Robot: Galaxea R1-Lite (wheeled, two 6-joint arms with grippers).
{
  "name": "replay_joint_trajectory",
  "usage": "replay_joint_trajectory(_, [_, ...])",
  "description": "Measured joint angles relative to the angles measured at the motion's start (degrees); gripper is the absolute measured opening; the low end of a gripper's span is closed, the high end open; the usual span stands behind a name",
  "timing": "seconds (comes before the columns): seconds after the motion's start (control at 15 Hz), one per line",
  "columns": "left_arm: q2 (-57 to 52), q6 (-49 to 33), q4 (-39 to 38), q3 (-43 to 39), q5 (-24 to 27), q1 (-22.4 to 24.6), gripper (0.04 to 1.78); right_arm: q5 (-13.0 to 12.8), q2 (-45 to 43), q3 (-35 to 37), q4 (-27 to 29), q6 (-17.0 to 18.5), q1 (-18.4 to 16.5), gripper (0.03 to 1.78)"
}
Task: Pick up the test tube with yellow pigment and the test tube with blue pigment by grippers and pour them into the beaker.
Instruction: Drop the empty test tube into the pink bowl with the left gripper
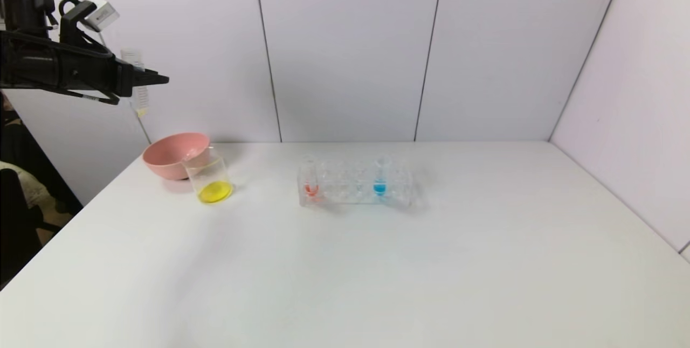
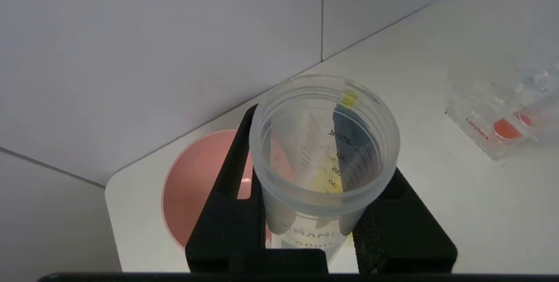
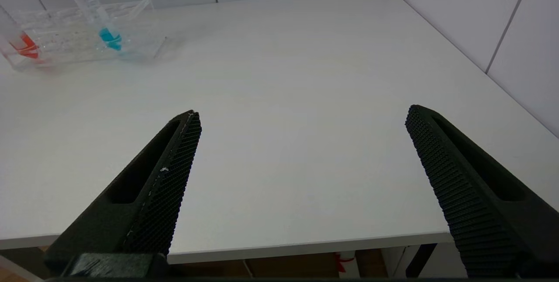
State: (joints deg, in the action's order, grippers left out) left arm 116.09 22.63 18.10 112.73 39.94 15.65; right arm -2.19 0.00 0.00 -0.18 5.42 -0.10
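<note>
My left gripper is raised high at the far left, above the pink bowl, and is shut on the test tube with yellow pigment. In the left wrist view the tube stands mouth up between the fingers, nearly empty, with a yellow drop on its rim. The beaker stands by the bowl and holds yellow liquid. The test tube with blue pigment stands in the clear rack; it also shows in the right wrist view. My right gripper is open and empty over the table's near edge.
A pink bowl touches the beaker from behind; it also shows in the left wrist view. A red-orange-tipped tube stands at the rack's left end. White walls close the back and right sides.
</note>
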Motion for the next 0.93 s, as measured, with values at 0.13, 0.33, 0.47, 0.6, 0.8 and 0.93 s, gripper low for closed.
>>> replay_joint_trajectory(0.13, [1.5, -4.7, -4.3, -0.3, 0.0, 0.2, 0.54, 0.0, 0.0, 0.0, 0.0, 0.0, 0.0, 1.71])
replay_joint_trajectory(0.33, [4.3, -7.1, -6.8, 0.0, -0.1, 0.3, 0.54, 0.0, 0.0, 0.0, 0.0, 0.0, 0.0, 1.71])
replay_joint_trajectory(0.47, [6.4, -11.5, -7.8, 0.7, -0.1, 0.5, 0.54, 0.0, 0.0, 0.0, 0.0, 0.0, 0.0, 1.71])
replay_joint_trajectory(0.6, [8.5, -14.7, -9.9, 1.0, -0.3, 0.6, 0.54, 0.0, 0.0, 0.0, 0.0, 0.0, 0.0, 1.71])
replay_joint_trajectory(0.8, [11.9, -14.6, -11.7, 1.1, -0.5, 0.7, 0.54, 0.0, 0.0, 0.0, 0.0, 0.0, 0.0, 1.71])
replay_joint_trajectory(0.93, [14.6, -14.4, -13.6, 1.1, -1.6, 0.9, 0.54, 0.0, 0.0, 0.0, 0.0, 0.0, 0.0, 1.71])
